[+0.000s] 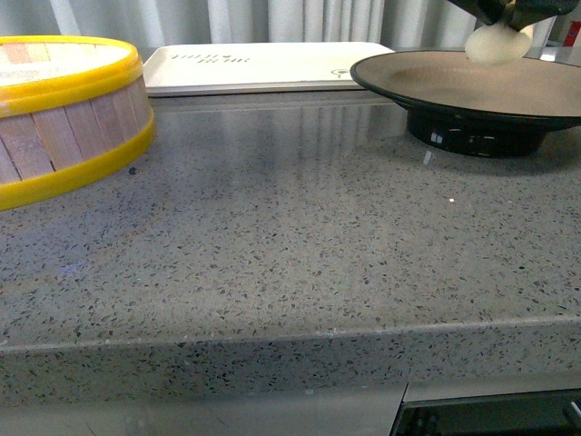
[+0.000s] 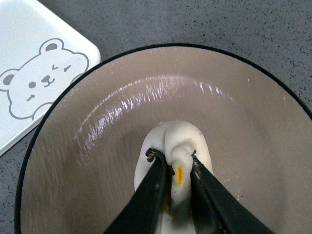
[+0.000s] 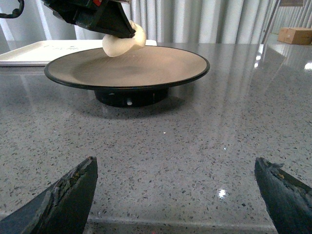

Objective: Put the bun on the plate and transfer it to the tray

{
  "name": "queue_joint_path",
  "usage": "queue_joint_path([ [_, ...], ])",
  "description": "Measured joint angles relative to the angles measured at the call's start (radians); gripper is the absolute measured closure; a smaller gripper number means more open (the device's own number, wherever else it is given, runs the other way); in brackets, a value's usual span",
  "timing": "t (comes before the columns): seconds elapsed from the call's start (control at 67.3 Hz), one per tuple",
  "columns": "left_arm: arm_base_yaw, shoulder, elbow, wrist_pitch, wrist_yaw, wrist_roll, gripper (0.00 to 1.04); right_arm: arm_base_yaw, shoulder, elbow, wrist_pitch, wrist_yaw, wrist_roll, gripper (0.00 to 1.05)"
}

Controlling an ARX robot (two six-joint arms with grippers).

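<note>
Right wrist view: the right gripper (image 3: pixel 175 163) hovers with jaws spread wide over the speckled countertop (image 3: pixel 161 141). Beyond it, the left gripper (image 2: pixel 174 157) pinches the bun (image 3: pixel 119 45) low over the plate (image 3: pixel 161 68), contact too close to call. Release looks near, and the plate's carry to the tray (image 3: pixel 29 53) behind is not yet done. Only the left wrist view shows the tray's bear print (image 2: pixel 36 80) clearly. Only the front view shows the yellow-rimmed steamer basket (image 1: pixel 64 118).

Yellow-rimmed wooden steamer basket (image 1: pixel 64 118) on speckled grey countertop (image 1: pixel 290 254), pale curtains (image 1: pixel 300 20) behind.
</note>
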Motion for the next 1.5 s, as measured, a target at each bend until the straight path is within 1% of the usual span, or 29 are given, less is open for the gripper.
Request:
queue_joint_path([
  [0.074, 0.0, 0.0, 0.0, -0.001, 0.0, 0.0, 0.75, 0.0, 0.0, 0.0, 0.0, 0.0, 0.0, 0.08],
  [0.089, 0.0, 0.0, -0.001, -0.001, -0.001, 0.001, 0.71, 0.0, 0.0, 0.0, 0.0, 0.0, 0.0, 0.08],
  [0.134, 0.0, 0.0, -0.002, -0.001, 0.0, 0.001, 0.66, 0.0, 0.0, 0.0, 0.0, 0.0, 0.0, 0.08],
  [0.163, 0.0, 0.0, -0.003, -0.001, 0.001, 0.001, 0.6, 0.0, 0.0, 0.0, 0.0, 0.0, 0.0, 0.08],
  [0.193, 0.0, 0.0, -0.005, -0.001, 0.002, 0.001, 0.57, 0.0, 0.0, 0.0, 0.0, 0.0, 0.0, 0.08],
  [0.223, 0.0, 0.0, -0.007, -0.001, 0.003, 0.001, 0.52, 0.0, 0.0, 0.0, 0.0, 0.0, 0.0, 0.08],
  [0.282, 0.0, 0.0, -0.01, -0.001, 0.006, 0.003, 0.38, 0.0, 0.0, 0.0, 0.0, 0.0, 0.0, 0.08],
  [0.327, 0.0, 0.0, -0.011, -0.001, 0.005, 0.008, 0.3, 0.0, 0.0, 0.0, 0.0, 0.0, 0.0, 0.08],
  [0.46, 0.0, 0.0, -0.01, -0.001, -0.011, 0.024, 0.11, 0.0, 0.0, 0.0, 0.0, 0.0, 0.0, 0.08],
  [0.475, 0.0, 0.0, -0.01, -0.001, -0.016, 0.028, 0.07, 0.0, 0.0, 0.0, 0.0, 0.0, 0.0, 0.08],
  [0.505, 0.0, 0.0, -0.01, -0.002, -0.019, 0.032, 0.05, 0.0, 0.0, 0.0, 0.0, 0.0, 0.0, 0.08],
  [0.579, 0.0, 0.0, -0.008, -0.007, -0.032, 0.036, 0.07, 0.0, 0.0, 0.0, 0.0, 0.0, 0.0, 0.08],
  [0.683, 0.0, 0.0, -0.003, -0.006, -0.045, 0.038, 0.07, 0.0, 0.0, 0.0, 0.0, 0.0, 0.0, 0.08],
  [0.921, 0.01, -0.035, -0.021, 0.012, -0.017, 0.019, 0.07, 0.0, 0.0, 0.0, 0.0, 0.0, 0.0, 0.08],
  [1.01, 0.025, -0.08, -0.055, 0.037, -0.011, 0.006, 0.07, 0.0, 0.0, 0.0, 0.0, 0.0, 0.0, 0.08],
  [1.114, 0.063, -0.206, -0.167, 0.117, -0.01, 0.006, 0.07, 0.0, 0.0, 0.0, 0.0, 0.0, 0.0, 0.08],
  [1.218, 0.159, -0.451, -0.399, 0.245, -0.024, 0.035, 0.07, 0.0, 0.0, 0.0, 0.0, 0.0, 0.0, 0.08],
  [1.307, 0.224, -0.586, -0.536, 0.296, -0.017, 0.038, 0.07, 0.0, 0.0, 0.0, 0.0, 0.0, 0.0, 0.08],
  [1.381, 0.301, -0.714, -0.681, 0.34, 0.015, 0.037, 0.07, 0.0, 0.0, 0.0, 0.0, 0.0, 0.0, 0.08],
  [1.5, 0.434, -0.887, -0.886, 0.359, 0.087, 0.05, 0.07, 0.0, 0.0, 0.0, 0.0, 0.0, 0.0, 0.08],
])
